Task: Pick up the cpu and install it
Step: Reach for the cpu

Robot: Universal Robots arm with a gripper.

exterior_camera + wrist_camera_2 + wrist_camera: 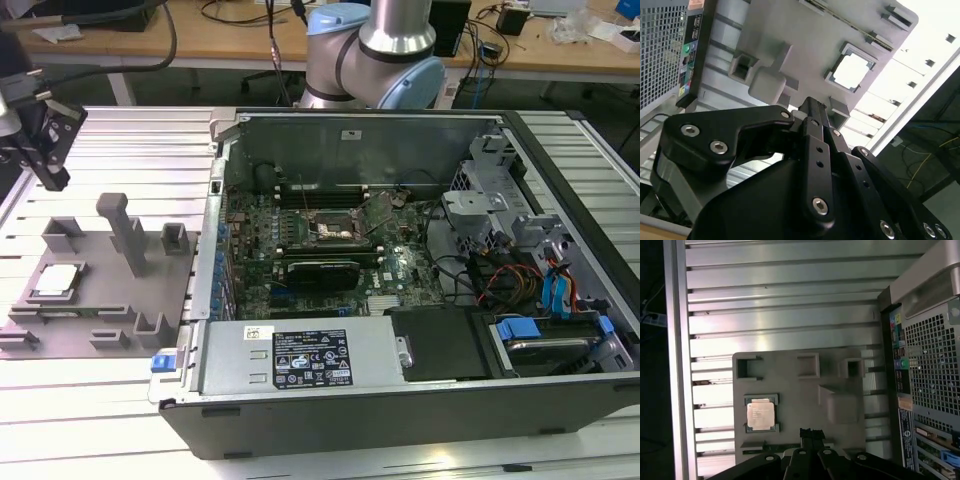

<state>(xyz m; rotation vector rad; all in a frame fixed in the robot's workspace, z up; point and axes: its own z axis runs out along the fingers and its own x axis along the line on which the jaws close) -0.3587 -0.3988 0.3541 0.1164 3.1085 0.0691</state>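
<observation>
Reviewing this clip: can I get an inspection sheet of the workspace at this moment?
Surface: ribbed metal table with a grey holder tray at the exterior view's left.
Job's things: cpu lies flat in a recess of the tray; open computer case beside it, socket on the motherboard.
Clutter: a memory stick in the tray's long slot.
Grippers: gripper shut and empty, raised near the tray's edge, apart from the cpu.
Cables: wires bundled inside the case near the drive bays.
Surroundings: arm's base behind the case; desks with loose cables beyond.
</observation>
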